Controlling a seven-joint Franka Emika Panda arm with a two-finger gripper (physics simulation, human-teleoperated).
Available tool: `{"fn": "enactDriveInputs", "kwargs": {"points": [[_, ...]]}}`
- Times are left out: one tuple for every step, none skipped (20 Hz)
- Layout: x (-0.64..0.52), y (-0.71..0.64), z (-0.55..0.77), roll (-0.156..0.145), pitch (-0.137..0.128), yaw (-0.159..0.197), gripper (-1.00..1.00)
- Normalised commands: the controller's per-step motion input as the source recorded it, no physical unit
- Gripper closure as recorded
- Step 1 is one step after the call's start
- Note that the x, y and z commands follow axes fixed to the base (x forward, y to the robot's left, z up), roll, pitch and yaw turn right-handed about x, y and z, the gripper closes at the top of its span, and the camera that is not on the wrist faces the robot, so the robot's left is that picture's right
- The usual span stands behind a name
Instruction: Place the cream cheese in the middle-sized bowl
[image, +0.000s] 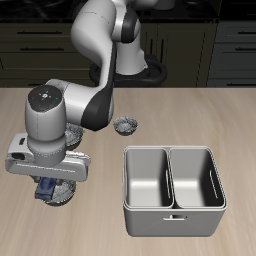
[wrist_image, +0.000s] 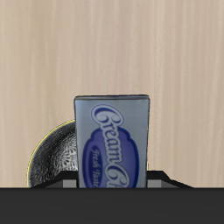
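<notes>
My gripper (image: 48, 185) is shut on the cream cheese (wrist_image: 111, 140), a pale silvery-blue box with a dark blue "Cream Cheese" label. The box also shows in the exterior view (image: 44, 192), held low near the table's front edge. A shiny crinkled silvery bowl (image: 64, 193) sits right under and beside the gripper. In the wrist view the bowl (wrist_image: 54, 164) lies partly behind the box, which hangs over its rim. It looks like the middle-sized bowl, though the arm hides much of it. The box is above the bowl, not resting in it.
A much smaller silvery bowl (image: 125, 125) stands farther back, mid-table. Another silvery bowl (image: 73, 134) shows partly behind the arm. A grey two-compartment metal bin (image: 172, 185) stands beside the gripper near the front edge.
</notes>
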Motion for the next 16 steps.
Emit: {"fn": "enactDriveInputs", "kwargs": {"points": [[-0.18,0.37,-0.08,0.013,-0.026,0.185,-1.00],[-0.01,0.40,-0.23,0.107,0.041,0.015,-1.00],[-0.05,0.10,-0.05,-0.035,0.043,-0.022,-1.00],[-0.03,0.22,0.03,0.069,-0.040,0.041,-1.00],[-0.03,0.14,-0.01,0.057,0.024,-0.007,-1.00],[0.00,0.03,0.02,-0.009,-0.022,0.010,-1.00],[-0.02,0.02,0.03,-0.027,-0.011,0.026,-1.00],[-0.03,0.27,0.09,0.129,-0.004,0.000,-1.00],[0.01,-0.03,0.04,-0.044,-0.025,0.039,-1.00],[-0.01,0.23,0.11,0.080,-0.015,0.017,-1.00],[-0.01,-0.05,0.08,-0.037,-0.004,-0.016,-1.00],[-0.06,0.12,0.20,0.063,-0.047,0.011,-1.00],[-0.07,0.07,0.09,0.018,-0.013,0.008,-1.00],[0.06,-0.09,0.03,-0.021,-0.002,0.002,-1.00],[-0.03,0.15,0.15,0.034,-0.046,0.065,-1.00],[-0.05,0.03,0.02,0.029,0.020,-0.040,-1.00]]}}
